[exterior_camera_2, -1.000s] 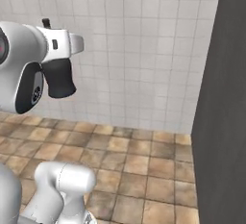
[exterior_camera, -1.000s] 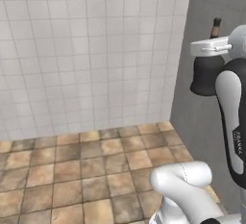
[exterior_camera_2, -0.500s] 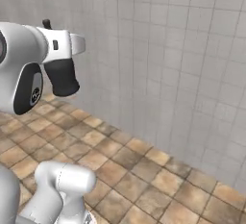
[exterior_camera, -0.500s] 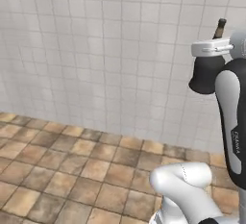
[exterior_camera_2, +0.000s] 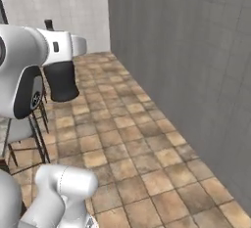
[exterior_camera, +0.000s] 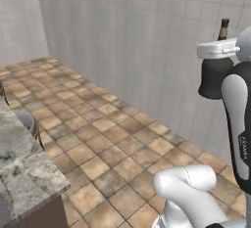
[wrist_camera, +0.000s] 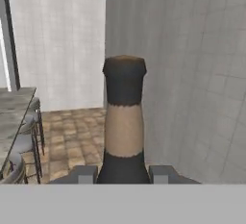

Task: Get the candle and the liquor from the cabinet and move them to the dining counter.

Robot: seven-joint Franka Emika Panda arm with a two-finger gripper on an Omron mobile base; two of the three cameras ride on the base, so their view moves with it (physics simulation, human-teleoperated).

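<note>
Ahead, tiled floor (exterior_camera: 108,139), grey walls (exterior_camera_2: 186,51), dining counter (exterior_camera: 24,168); jaws grasping liquor (wrist_camera: 124,122).

Soft, even light with no visible source or glare leaves the far tiled wall (exterior_camera: 147,41) pale grey, and every view looks slightly blurred.

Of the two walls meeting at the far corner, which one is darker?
The grey tiled wall running along the right side; the end wall behind the liquor is lighter.

Base has turned — dining counter (exterior_camera: 29,173) and stools (exterior_camera_2: 22,129) now visible.
</note>
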